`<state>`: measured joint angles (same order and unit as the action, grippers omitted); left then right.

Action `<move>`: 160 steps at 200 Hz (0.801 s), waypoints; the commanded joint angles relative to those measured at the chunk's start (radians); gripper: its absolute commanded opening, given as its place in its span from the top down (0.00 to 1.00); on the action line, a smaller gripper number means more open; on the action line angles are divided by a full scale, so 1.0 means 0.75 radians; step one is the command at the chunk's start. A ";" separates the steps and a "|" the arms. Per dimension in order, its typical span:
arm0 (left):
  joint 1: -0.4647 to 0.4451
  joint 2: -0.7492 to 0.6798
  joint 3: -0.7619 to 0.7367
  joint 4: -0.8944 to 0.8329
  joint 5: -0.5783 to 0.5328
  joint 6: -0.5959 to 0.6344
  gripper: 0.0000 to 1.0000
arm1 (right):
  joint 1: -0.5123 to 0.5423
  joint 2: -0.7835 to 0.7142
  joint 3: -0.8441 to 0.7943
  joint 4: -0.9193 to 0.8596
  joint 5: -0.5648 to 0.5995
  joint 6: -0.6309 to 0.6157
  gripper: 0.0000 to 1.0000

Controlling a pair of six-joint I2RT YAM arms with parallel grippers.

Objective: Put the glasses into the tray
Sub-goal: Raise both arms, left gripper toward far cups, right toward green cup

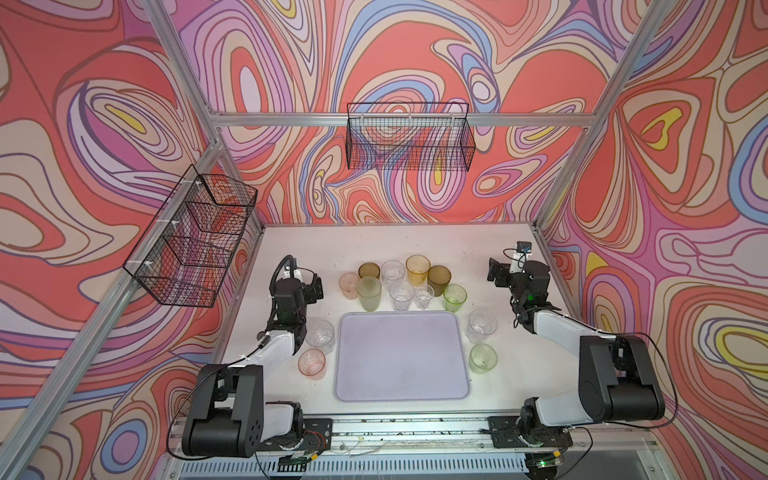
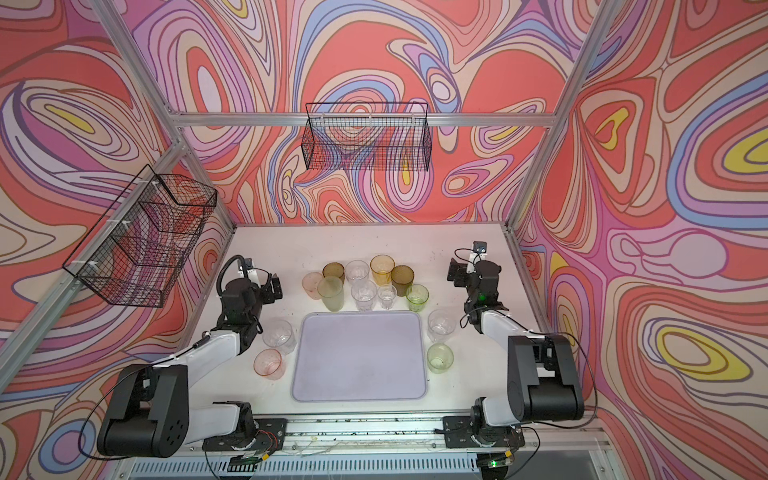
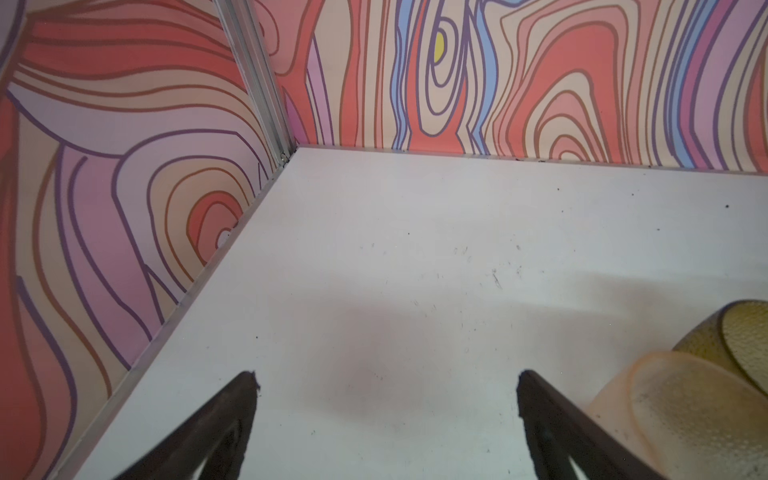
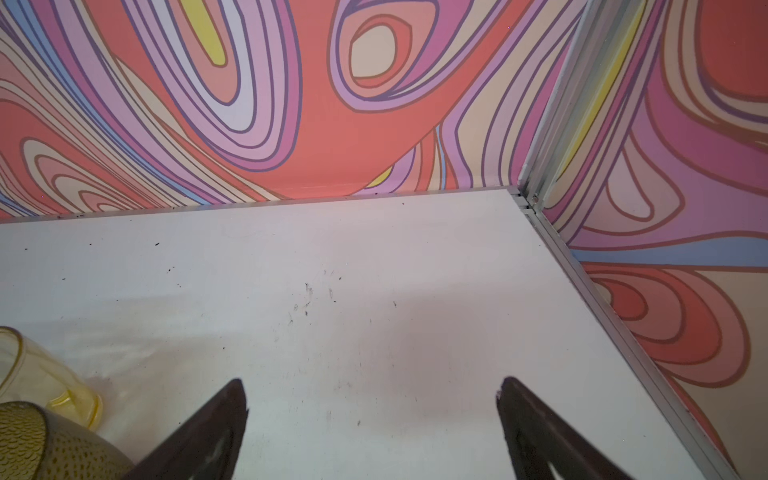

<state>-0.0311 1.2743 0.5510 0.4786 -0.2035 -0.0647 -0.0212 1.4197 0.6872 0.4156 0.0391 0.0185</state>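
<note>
On the white desk (image 1: 490, 257), in both top views, you have the pale lilac tray (image 1: 401, 357) lying flat toward the front, between the two arms. All thirteen glasses (image 1: 402, 295) stand upright on the desk outside it. Nine crowd just behind its far rim, from a pink tumbler (image 1: 348, 285) at the left end to a bright green tumbler (image 1: 454, 297) at the right, with an amber tumbler (image 1: 417, 269) in the back row. On the tray's left stand a clear tumbler (image 1: 320, 336) and, nearer the front, a second pink tumbler (image 1: 312, 363). On its right stand a second clear tumbler (image 1: 481, 326) and a pale green tumbler (image 1: 483, 358). Your left fingers (image 1: 316, 286) sit just left of the cluster, your right fingers (image 1: 495, 276) well right of it.

In the left wrist view the left fingers (image 3: 216, 424) are spread wide over bare desk, gripping nothing. The pink tumbler (image 3: 685, 424) and an olive-brown tumbler (image 3: 739, 340) show just beside one finger.

In the right wrist view the right fingers (image 4: 208, 424) are spread wide too and hold nothing, with the amber tumbler (image 4: 45, 374) and a second olive-brown tumbler (image 4: 41, 444) off to one side
</note>
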 commanded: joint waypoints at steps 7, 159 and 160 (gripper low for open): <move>0.007 -0.111 0.152 -0.439 0.018 -0.052 0.00 | -0.006 -0.090 0.131 -0.477 0.054 0.070 0.02; 0.001 -0.075 0.671 -1.263 0.678 -0.203 0.01 | 0.074 0.201 0.857 -1.699 -0.272 0.348 0.16; 0.001 -0.074 0.670 -1.262 0.677 -0.206 0.01 | 0.077 0.203 0.858 -1.700 -0.272 0.348 0.15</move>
<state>-0.0311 1.2079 1.0367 -0.4091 0.2222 -0.1921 -0.0044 1.5398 1.2980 -0.7620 -0.1303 0.2783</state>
